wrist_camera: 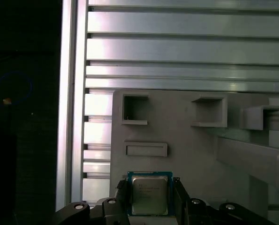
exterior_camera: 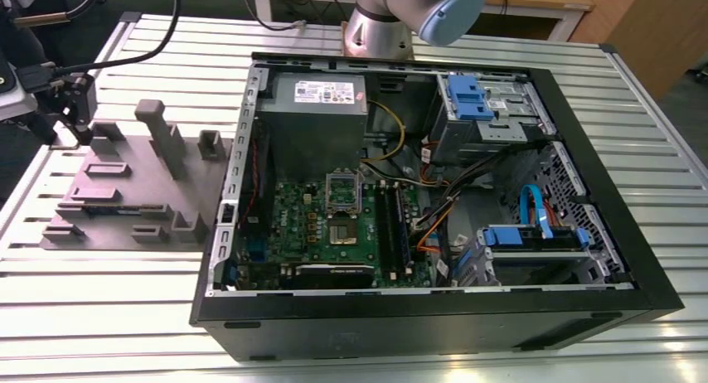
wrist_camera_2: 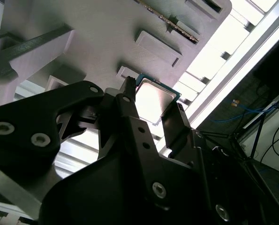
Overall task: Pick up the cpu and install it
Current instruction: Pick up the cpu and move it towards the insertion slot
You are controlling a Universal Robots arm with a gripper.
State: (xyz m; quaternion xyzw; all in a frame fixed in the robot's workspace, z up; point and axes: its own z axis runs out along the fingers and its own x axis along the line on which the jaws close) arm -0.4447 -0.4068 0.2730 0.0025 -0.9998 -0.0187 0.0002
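The cpu is a small square chip with a dull silver top and a blue-green rim. In both wrist views it sits between my gripper's two black fingers, which press on its opposite edges. The chip is just above the grey holder tray, with my gripper shut on it. In the exterior view my gripper hangs over the far corner of the tray, at the view's left. The open computer case lies to the right, its shiny socket frame on the green board.
The grey tray carries several upright posts and small pockets. The ribbed metal table surrounds tray and case. Inside the case are a grey power supply, blue drive brackets and loose cables. The arm's base stands behind the case.
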